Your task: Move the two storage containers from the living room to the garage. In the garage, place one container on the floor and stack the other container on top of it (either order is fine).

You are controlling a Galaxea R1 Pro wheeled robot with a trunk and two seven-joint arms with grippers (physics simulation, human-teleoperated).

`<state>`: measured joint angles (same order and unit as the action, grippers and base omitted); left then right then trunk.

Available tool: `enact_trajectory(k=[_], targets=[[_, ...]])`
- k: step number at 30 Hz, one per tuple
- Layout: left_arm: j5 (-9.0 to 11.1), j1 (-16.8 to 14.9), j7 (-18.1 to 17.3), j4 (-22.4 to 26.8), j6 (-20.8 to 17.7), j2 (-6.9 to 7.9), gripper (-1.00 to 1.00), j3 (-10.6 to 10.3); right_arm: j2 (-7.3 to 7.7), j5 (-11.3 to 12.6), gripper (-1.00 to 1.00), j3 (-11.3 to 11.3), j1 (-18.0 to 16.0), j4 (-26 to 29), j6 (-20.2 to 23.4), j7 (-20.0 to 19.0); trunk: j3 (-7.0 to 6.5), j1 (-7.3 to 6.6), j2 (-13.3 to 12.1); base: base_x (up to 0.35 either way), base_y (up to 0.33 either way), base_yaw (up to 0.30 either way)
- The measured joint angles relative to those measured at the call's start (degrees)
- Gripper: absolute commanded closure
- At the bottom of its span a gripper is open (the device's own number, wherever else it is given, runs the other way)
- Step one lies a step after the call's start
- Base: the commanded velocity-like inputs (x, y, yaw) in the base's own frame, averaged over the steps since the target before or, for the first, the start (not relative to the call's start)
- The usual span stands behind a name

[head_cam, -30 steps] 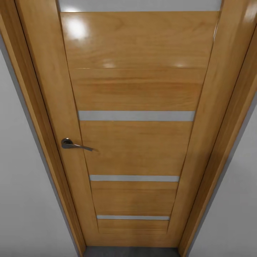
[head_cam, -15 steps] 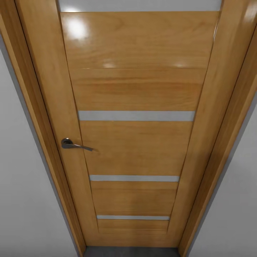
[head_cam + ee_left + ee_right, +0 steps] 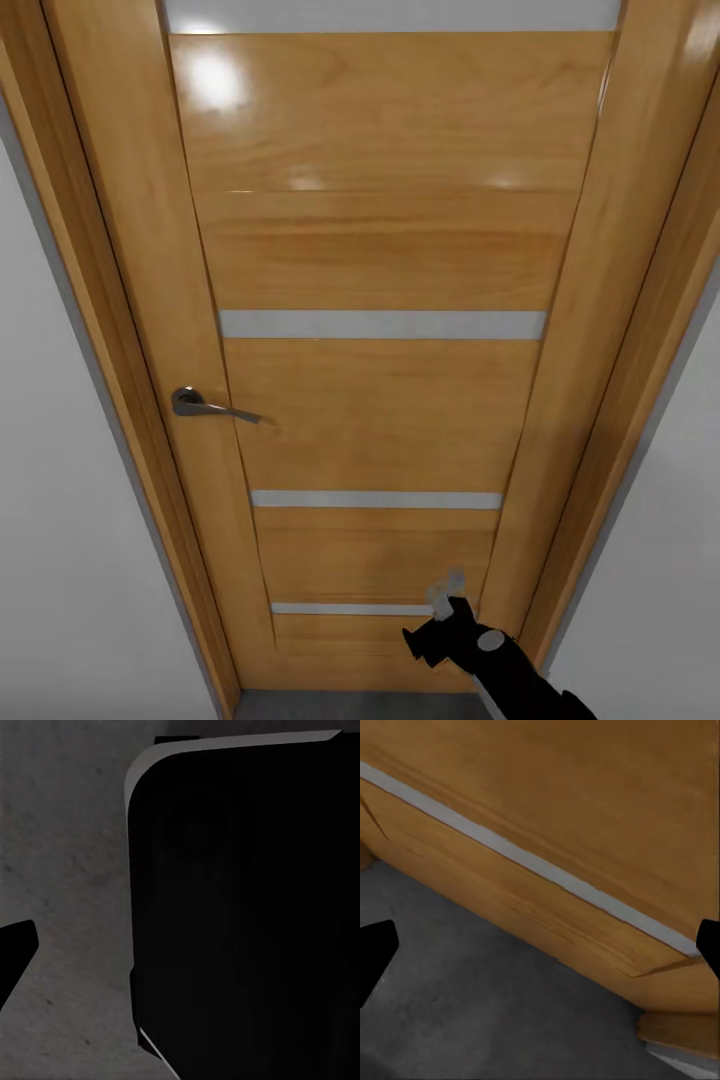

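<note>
Right up close w/ a honey-wood door (image 3: 380, 250), shut in its frame (image 3: 110, 330), glossy w/ light spots near the top. Door has frosted horizontal strips (image 3: 382, 324) across it, several levels, one more at the very top edge. Metal lever handle (image 3: 205, 404) sits on the door's left side in head view, roughly mid-height. White walls (image 3: 60, 560) flank the frame both sides. A thin band of dark grey concrete floor (image 3: 365, 705) shows at the door's foot; that's the task's floor, rough & mottled.

Right gripper (image 3: 447, 610) comes up from the lower right of head view, black arm behind it, black fingertips raised in front of the lowest strip, near the door's bottom right. Right wrist view: door's lower part (image 3: 555, 817) w/ a frosted strip (image 3: 525, 862) running diagonally, grey floor (image 3: 472, 1012) below it; the two black finger tips (image 3: 373, 952) sit at opposite edges of that pic, so it's spread wide, nothing between them.

Left wrist view: mottled grey floor (image 3: 60, 870) plus a big black rounded panel w/ a pale edge (image 3: 240, 915), prob. part of the robot's own body, can't tell exactly. One dark finger tip (image 3: 13, 956) pokes in at the edge; left gripper's spread can't be judged.
</note>
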<state>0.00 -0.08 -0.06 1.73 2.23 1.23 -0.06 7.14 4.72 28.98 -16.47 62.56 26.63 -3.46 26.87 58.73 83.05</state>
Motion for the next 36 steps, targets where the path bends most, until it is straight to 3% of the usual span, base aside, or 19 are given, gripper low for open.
enact_trajectory(k=[8, 18, 25, 35, 36], targets=[[0.0, 0.0, 0.0, 0.0, 0.0, 0.0, -1.0, 0.0, -0.24, -0.1, -1.0, -0.1, -1.1, 16.0, 10.9, 0.3, 0.0, 0.0, 0.0, 0.0, 0.0, 0.0], [0.0, 0.0, 0.0, 0.0, 0.0, 0.0, -1.0, 0.0, -0.6, -0.1, -1.0, -0.1, -6.9, 17.6, 15.0, 0.2, 0.0, 0.0, 0.0, 0.0, 0.0, 0.0], [0.0, 0.0, 0.0, 0.0, 0.0, 0.0, -1.0, 0.0, -0.59, -0.9, -1.0, -0.1, -7.8, 18.7, 15.7, 0.9, 0.0, 0.0, 0.0, 0.0, 0.0, 0.0], [0.0, 0.0, 0.1, 0.0, 0.0, 0.0, -1.0, 0.0, -0.8, -6.1, -1.0, -0.2, -7.9, 18.8, 15.7, 4.2, 0.0, 0.0, 0.0, 0.0, 0.0, 0.0], [0.0, 0.0, 0.0, 0.0, 0.0, 0.0, -1.0, 0.0, -1.96, -8.0, -1.0, -0.2, -7.9, 18.6, 15.7, 7.1, 0.0, 0.0, 0.0, 0.0, 0.0, 0.0]])
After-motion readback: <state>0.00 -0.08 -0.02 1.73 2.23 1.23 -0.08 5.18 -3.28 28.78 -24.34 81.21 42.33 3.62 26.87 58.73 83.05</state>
